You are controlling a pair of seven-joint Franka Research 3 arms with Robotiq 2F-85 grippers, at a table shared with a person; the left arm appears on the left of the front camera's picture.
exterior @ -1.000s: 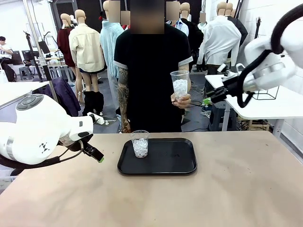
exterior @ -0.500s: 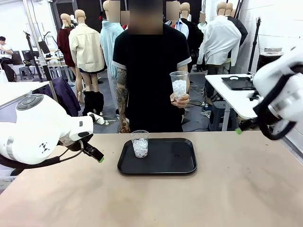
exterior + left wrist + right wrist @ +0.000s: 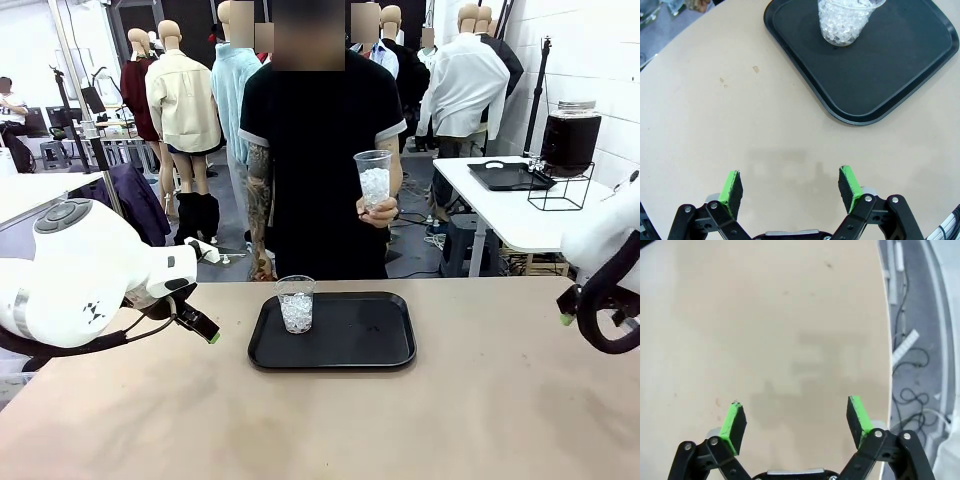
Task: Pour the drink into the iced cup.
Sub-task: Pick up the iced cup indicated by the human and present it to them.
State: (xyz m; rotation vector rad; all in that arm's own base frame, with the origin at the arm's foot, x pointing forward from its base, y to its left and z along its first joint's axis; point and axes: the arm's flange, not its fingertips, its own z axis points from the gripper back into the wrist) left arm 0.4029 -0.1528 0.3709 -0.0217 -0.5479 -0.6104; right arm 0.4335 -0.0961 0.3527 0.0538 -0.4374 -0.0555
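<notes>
Pouring not yet begun. Left end effector [image 3: 791, 182] is released, jaws wide and empty, hovering over bare table [image 3: 715, 115] just short of the black tray [image 3: 900, 75]. Right end effector [image 3: 796, 420] is likewise released, holding nothing, above the table near its edge. One iced cup [image 3: 295, 305] stands on the tray; the person's hand [image 3: 382, 212] holds a second iced cup [image 3: 375, 180] at chest height. No drink in either. The dark jar [image 3: 570, 135] on the side table [image 3: 500, 205] probably holds it. Next move calls for getting a drink vessel in reach.
</notes>
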